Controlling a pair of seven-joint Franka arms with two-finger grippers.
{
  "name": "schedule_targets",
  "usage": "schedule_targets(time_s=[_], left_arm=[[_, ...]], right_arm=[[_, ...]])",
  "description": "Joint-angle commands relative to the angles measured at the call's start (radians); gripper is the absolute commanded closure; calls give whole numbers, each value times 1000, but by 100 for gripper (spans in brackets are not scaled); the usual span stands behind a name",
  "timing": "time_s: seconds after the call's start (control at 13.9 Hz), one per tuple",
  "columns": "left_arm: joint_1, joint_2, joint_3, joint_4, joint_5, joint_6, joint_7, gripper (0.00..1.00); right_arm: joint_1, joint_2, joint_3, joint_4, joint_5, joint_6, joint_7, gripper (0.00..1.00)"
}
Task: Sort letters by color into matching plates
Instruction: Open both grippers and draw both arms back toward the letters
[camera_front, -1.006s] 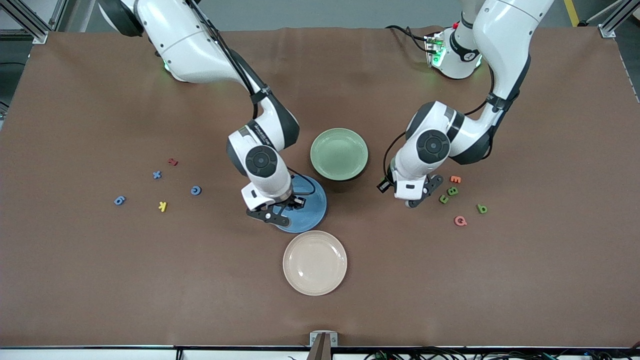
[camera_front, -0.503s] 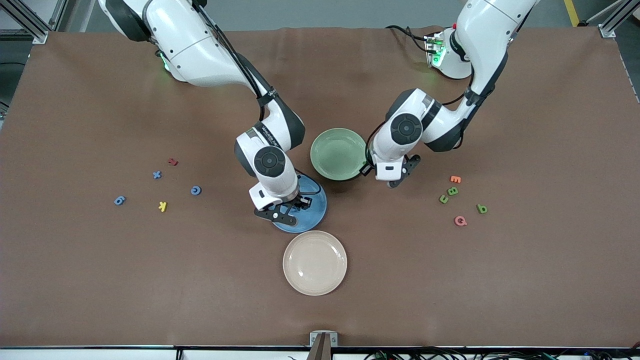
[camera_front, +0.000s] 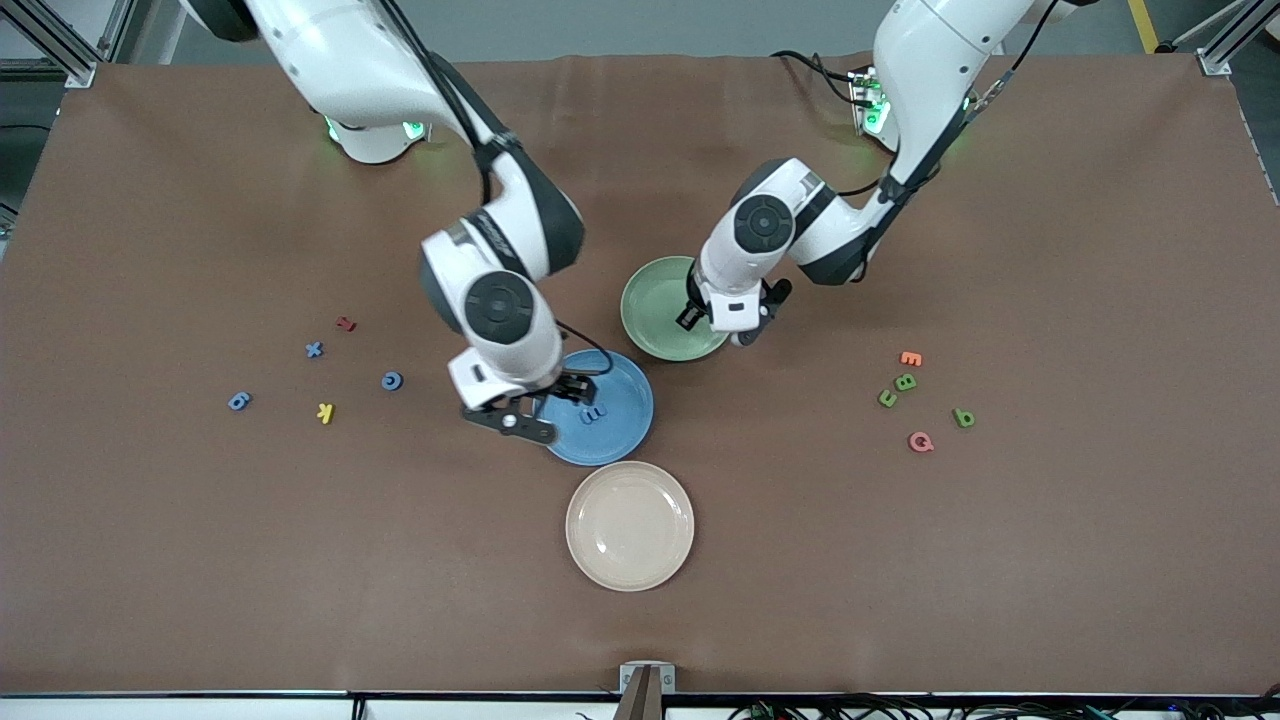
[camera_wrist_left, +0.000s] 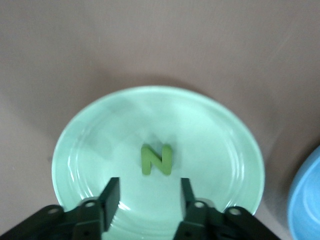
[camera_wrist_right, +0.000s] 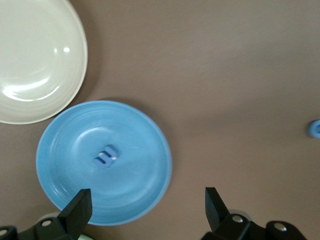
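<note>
green n (camera_wrist_left: 156, 160) in green plate (camera_wrist_left: 220, 135) | between left gripper (camera_wrist_left: 150, 197) open fingers

Pale green plate (camera_front: 664, 310) holding green N (camera_wrist_left: 156, 159). Blue plate (camera_front: 620, 425) holding blue letter (camera_front: 593, 411). Cream plate (camera_front: 630, 526), plain. Brown table (camera_front: 1000, 560). Scattered letters: blue 9 (camera_front: 238, 401), yellow K (camera_front: 325, 412), orange E (camera_front: 910, 358), pink Q (camera_front: 920, 441), green b (camera_front: 963, 417).

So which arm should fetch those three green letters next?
The left arm, probably. Its tool is open over the green plate, on the side of the plates where the green letters lie. The right tool is over the blue plate.
</note>
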Motion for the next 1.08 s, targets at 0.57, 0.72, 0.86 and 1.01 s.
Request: schedule_targets(time_s=[0.57,0.72,0.86,1.01], left_arm=[[130,-56,99,130,373,-149,218,0],[194,-60,97,135,373,-183,391,0],[239,-66,97,134,373,-219,552,0],[294,-78,96,128,373,-282,721,0]], right_arm=[[-400,-318,15,-614,3,263,-537,0],[-421,-314,15,-643,3,315,-554,0],[-422,-311,15,-643,3,315,-554,0],[-421,-300,15,-643,11,323,-554,0]])
